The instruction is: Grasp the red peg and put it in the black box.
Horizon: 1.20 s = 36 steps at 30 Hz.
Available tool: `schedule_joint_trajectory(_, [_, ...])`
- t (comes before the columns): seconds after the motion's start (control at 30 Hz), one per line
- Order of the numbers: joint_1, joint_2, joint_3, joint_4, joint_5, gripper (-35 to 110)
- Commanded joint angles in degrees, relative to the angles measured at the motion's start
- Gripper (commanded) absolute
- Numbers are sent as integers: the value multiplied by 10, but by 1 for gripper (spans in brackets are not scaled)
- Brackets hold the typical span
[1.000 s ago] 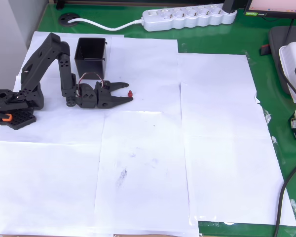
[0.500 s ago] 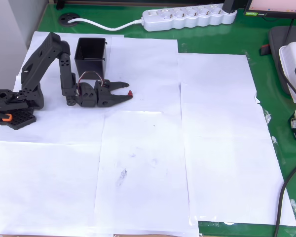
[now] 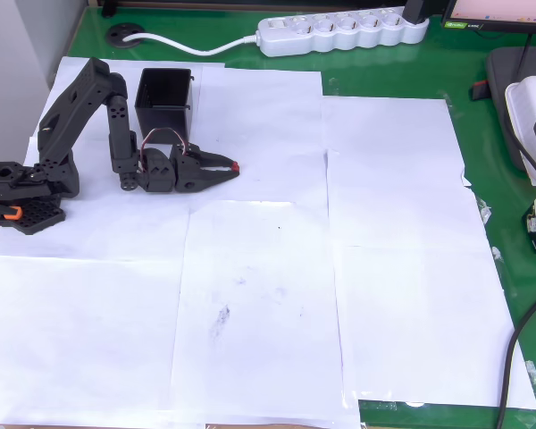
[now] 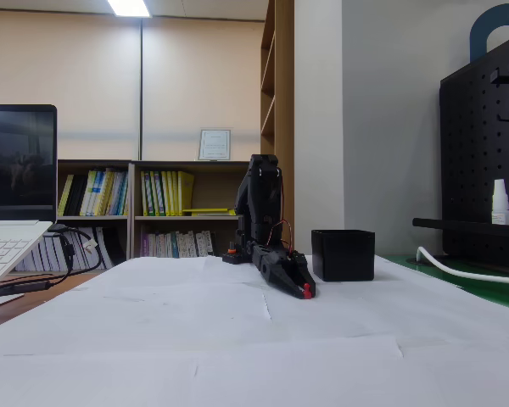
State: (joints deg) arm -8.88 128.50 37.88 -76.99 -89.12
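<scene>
The tiny red peg lies at the tips of my black gripper, low over the white paper at the table's left. The jaws have come together on it, so the gripper is shut on the peg. In the fixed view the red peg shows at the very tip of the gripper, just above the paper. The black box stands open-topped behind the arm, up and to the left of the gripper; in the fixed view the black box stands to the gripper's right.
White paper sheets cover the green table. A white power strip and its cable lie along the far edge. A laptop sits at the fixed view's left. Devices and cables crowd the right edge.
The jaws were open around the red peg a second ago; they have closed on it. The arm has hardly shifted.
</scene>
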Motion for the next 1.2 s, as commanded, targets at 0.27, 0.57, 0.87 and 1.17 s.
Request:
schedule_joint_trajectory(0.27, [-5,-128,92,134,4,0])
schedule_joint_trajectory(0.57, [-45,-368,220,417,51,0])
schedule_joint_trajectory(0.87, [-81,-561,406,816,88,0])
schedule_joint_trajectory(1.17, [-171,-657,632,1215,161,0])
